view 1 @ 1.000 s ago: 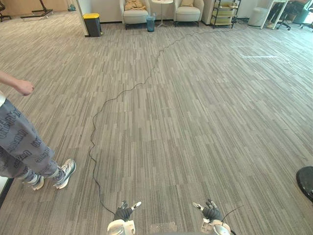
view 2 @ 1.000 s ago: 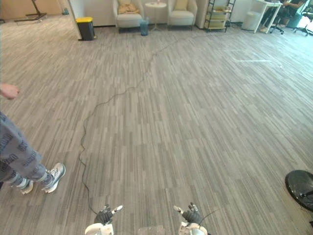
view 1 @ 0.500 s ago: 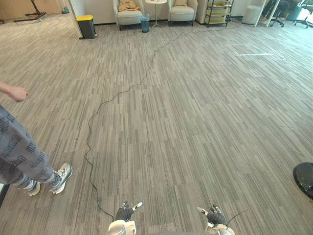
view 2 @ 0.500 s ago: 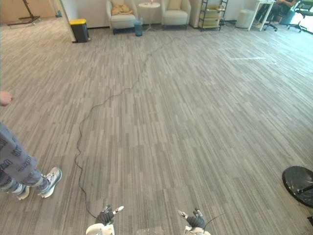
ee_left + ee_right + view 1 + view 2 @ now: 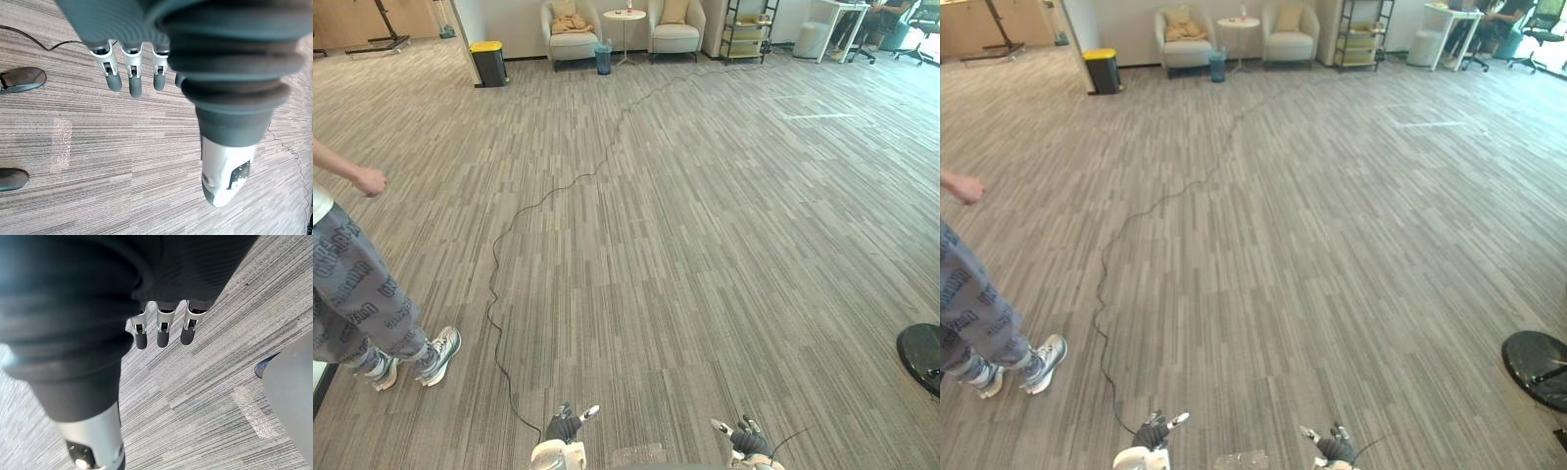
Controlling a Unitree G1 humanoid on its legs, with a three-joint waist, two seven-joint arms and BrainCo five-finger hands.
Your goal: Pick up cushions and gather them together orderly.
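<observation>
Two tan cushions lie far across the room. One cushion [image 5: 566, 12] sits on the left pale armchair [image 5: 570, 37], the other cushion [image 5: 674, 10] on the right armchair [image 5: 676, 37]. My left hand [image 5: 564, 425] hangs low at the near edge of the floor, and my right hand [image 5: 744, 439] hangs beside it. In the left wrist view the left fingers [image 5: 129, 73] point straight down over carpet, holding nothing. The right fingers [image 5: 164, 330] hang straight too, and that hand is empty.
A person [image 5: 352, 294] stands at the near left with one arm out. Far back stand a yellow-lidded bin [image 5: 490, 63], a small round table [image 5: 626, 20], a blue bin [image 5: 603, 59] and a shelf [image 5: 744, 24]. A black round base [image 5: 922, 354] lies at the right.
The camera has shifted, so more of the far wall shows. My right hand sits lower in the view. The person's hand has risen slightly.
</observation>
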